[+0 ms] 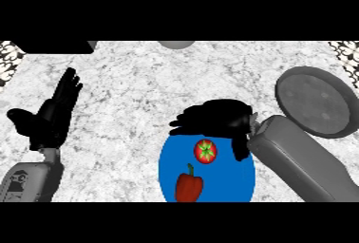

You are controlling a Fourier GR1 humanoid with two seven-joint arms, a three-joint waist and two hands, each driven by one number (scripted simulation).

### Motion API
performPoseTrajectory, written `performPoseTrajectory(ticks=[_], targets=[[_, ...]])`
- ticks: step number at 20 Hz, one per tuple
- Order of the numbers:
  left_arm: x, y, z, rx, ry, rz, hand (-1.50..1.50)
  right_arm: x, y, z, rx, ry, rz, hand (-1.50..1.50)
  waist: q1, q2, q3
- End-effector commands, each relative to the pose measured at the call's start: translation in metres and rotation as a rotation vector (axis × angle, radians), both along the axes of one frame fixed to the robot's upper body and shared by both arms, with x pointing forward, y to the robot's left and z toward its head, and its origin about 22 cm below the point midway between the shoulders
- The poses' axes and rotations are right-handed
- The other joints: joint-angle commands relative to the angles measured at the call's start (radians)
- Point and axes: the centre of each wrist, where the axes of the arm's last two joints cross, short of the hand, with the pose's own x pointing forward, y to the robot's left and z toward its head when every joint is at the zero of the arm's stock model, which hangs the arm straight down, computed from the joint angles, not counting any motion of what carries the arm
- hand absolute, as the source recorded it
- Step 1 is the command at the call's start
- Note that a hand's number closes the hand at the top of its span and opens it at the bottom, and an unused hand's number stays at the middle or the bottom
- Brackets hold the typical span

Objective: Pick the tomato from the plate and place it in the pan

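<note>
A red tomato (205, 151) with a green star-shaped top lies on the blue plate (170, 163), beside a red bell pepper (188, 185). My right hand (214, 121) hovers over the plate's far edge, just above the tomato, fingers spread and pointing left, thumb hanging down at the tomato's right; it holds nothing. The dark grey round pan (313, 101) sits at the right, beyond my right forearm. My left hand (52, 114) rests open at the left, fingers up.
A dark object (56, 46) lies at the counter's far left edge and a grey round thing (176, 44) at the far middle. Patterned strips (347, 50) flank the counter's far corners. The marble counter (133, 90) spreads between the hands.
</note>
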Motion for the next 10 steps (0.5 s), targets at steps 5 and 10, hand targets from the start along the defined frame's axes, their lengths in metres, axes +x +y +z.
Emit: performPoseTrajectory(ticks=[5, 10], targets=[[0.009, -0.021, 0.005, 0.003, 0.002, 0.004, 0.0, -0.022, 0.011, -0.023, -0.109, -0.067, 0.022, -1.5, -0.007, -0.001, 0.0], [0.005, 0.014, -0.014, -0.02, 0.01, 0.011, 0.0, -0.015, 0.02, -0.035, -0.122, -0.032, 0.016, -1.5, -0.004, 0.001, 0.0]])
